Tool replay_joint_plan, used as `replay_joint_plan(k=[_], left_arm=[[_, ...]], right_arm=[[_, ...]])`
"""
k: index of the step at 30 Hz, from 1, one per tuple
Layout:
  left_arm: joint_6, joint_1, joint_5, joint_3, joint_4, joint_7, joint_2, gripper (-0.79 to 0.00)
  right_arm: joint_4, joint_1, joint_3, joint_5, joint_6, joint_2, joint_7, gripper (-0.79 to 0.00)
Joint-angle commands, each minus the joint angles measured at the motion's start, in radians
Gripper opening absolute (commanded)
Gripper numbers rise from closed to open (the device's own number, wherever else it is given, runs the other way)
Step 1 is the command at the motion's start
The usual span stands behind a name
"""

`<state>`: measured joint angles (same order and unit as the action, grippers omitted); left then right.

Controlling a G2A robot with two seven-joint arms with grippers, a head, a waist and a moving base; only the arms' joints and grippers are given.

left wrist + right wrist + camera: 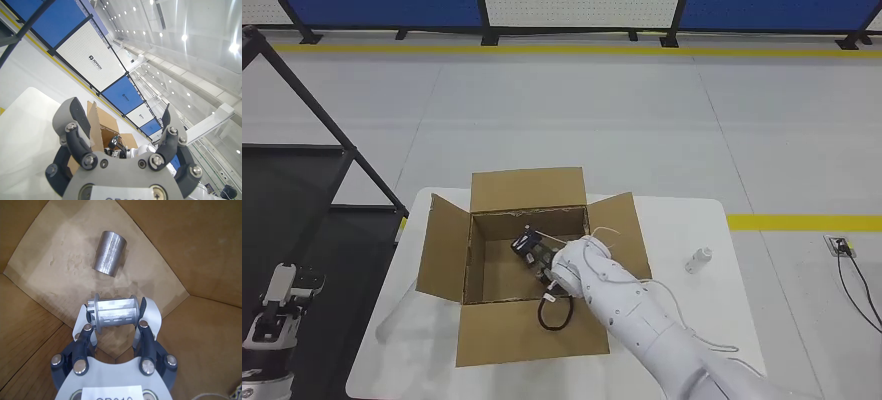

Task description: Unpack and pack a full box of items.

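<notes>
Right claw [115, 312] is inside the open brown cardboard box [208, 256], clamped part-way on the flanged, slotted silver metal spool [113, 313]; it grips end to end, probably so the flat ends seat on the pads. Plain brushed-steel cylinder [109, 254] lies on its side on the box floor just beyond the claw tips, apart from the spool. Left claw [122, 106] is spread wide, holding nothing, well off from the box; likely parked to leave room.

My right claw [115, 309] sits inside the box [527, 190] on the desk [682, 215], gripping a spool [113, 316]; I see a cylinder [109, 254] on the box floor just beyond it.
</notes>
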<state>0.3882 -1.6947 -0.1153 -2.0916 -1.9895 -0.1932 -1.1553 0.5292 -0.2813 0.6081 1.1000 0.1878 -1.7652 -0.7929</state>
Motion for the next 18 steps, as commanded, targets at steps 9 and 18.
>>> replay_joint_plan(k=[9, 18], left_arm=[[0.000, 0.000, 0.000, 0.000, 0.000, 0.000, 0.000, 0.000], [0.000, 0.000, 0.000, 0.000, 0.000, 0.000, 0.000, 0.000]], right_arm=[[-0.085, 0.029, -0.007, 0.004, 0.009, -0.036, 0.063, -0.028], [-0.026, 0.012, 0.025, 0.020, 0.015, -0.020, 0.130, 0.000]])
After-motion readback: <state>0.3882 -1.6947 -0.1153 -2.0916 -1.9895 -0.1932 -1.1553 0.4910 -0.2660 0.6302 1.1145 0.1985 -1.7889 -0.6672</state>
